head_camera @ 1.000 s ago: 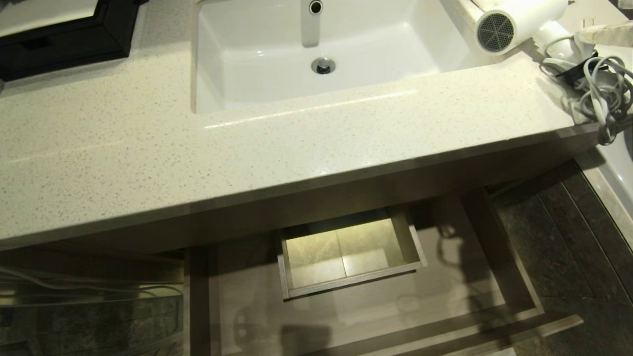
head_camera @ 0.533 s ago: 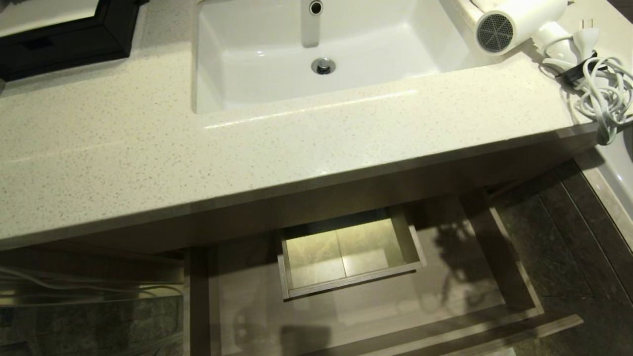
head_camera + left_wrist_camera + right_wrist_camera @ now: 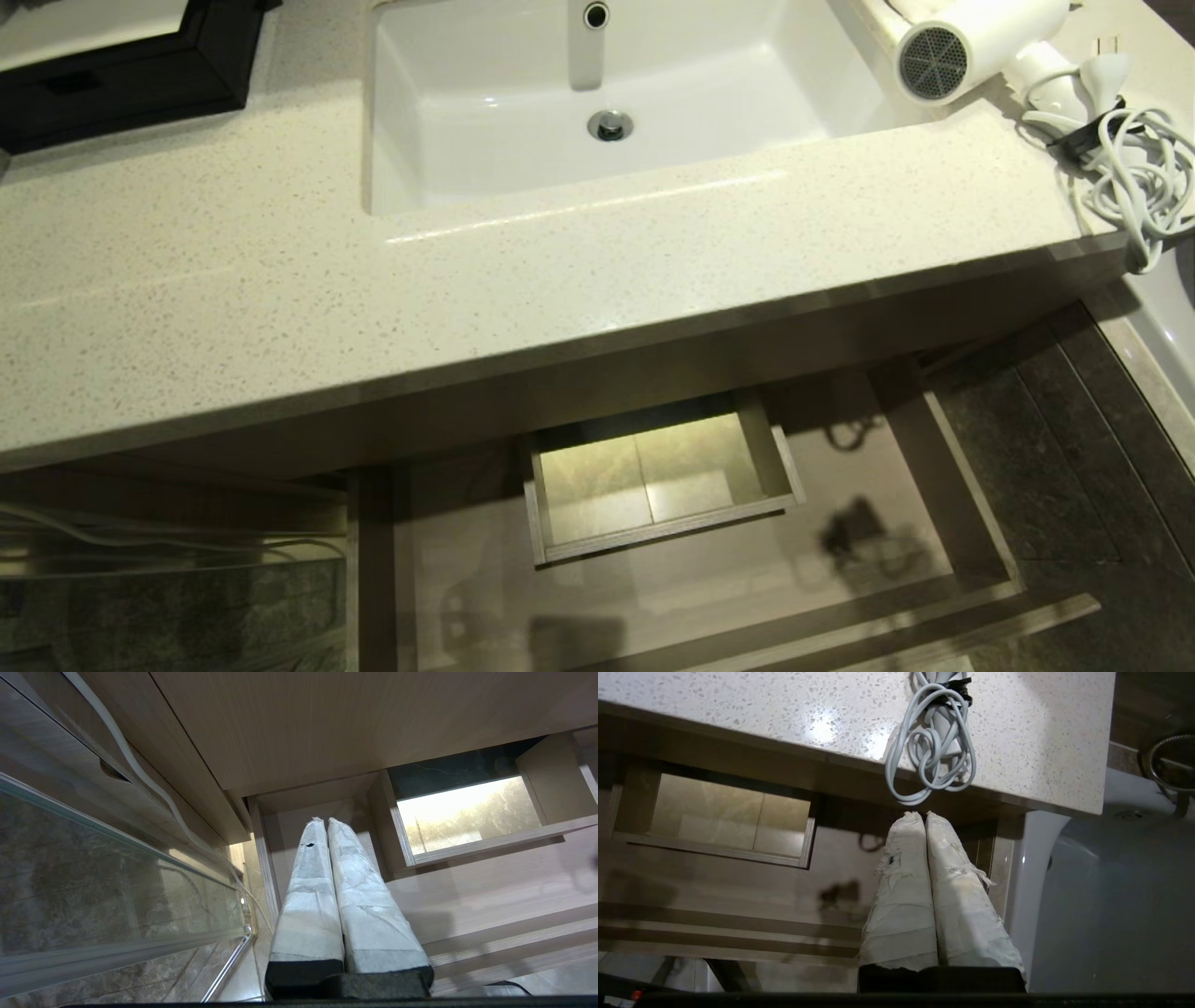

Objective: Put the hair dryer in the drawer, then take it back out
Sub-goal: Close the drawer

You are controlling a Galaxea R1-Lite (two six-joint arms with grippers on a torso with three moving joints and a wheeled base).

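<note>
**Hair dryer lies on the counter, drawer stands open, both end effectors closed and empty**

The speckled cream stone counter [image 3: 467, 280] fills most of the head view. In its far part sits the white rectangular ceramic sink [image 3: 616, 103] with a round chrome drain. Under the counter edge, the wide shallow drawer with light tan wood-grain walls [image 3: 943, 485] is pulled out. Its floor shows nothing but shadows, and a smaller wooden box compartment [image 3: 653, 476] with a pale lit bottom is seen in the middle part. Dark stone floor tiles [image 3: 1074, 448] lie to the right of the drawer. A black-framed tray box [image 3: 131, 65] stands on the counter at the far left corner.

The white plastic hair dryer with a fat round barrel and grey mesh grille [image 3: 971, 47] lies on the counter at the far right, just beside the sink rim, with the grille facing the sink. Its white cord [image 3: 1139, 177] is coiled in loose loops near the right end of the counter, and some loops hang over the edge.

The right end effector [image 3: 924, 816], wrapped in white tape, is below the counter edge, under the hanging cord; its fingers are pressed together on nothing. The left end effector [image 3: 324, 823], also taped, hangs low before the open drawer, fingers pressed together, holding nothing.
</note>
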